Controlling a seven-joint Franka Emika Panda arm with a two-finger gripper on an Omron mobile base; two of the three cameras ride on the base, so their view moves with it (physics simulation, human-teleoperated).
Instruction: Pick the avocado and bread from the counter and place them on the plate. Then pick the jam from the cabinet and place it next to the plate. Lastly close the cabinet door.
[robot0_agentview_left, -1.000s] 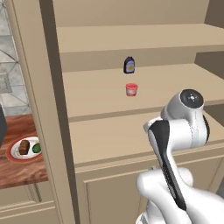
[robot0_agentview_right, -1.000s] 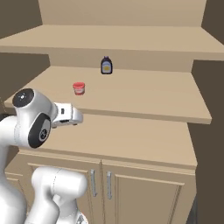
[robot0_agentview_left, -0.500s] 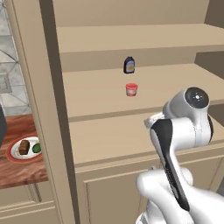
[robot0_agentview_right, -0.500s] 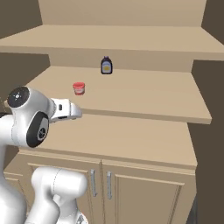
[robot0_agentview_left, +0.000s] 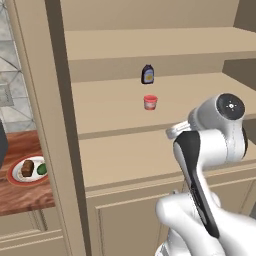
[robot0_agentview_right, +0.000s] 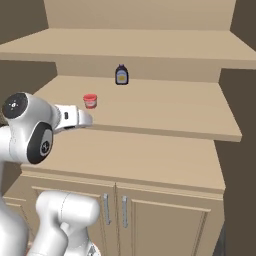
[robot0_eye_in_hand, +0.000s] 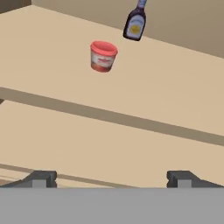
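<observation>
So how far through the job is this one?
Done: the avocado and bread sit on the plate. In hand: the open, empty end effector faces the jam, which stands on its cabinet shelf. Left: grasp the jam, set it beside the plate, close the cabinet door.

Cabinet (robot0_agentview_left: 115, 155) shelf carries jam (robot0_eye_in_hand: 103, 56) and dark bottle (robot0_eye_in_hand: 135, 23).

Red-pink jam (robot0_eye_in_hand: 103, 56) upright on cabinet (robot0_agentview_left: 125, 150) shelf, avocado (robot0_agentview_left: 42, 169) and bread (robot0_agentview_left: 28, 167) on plate (robot0_agentview_left: 15, 175).
</observation>
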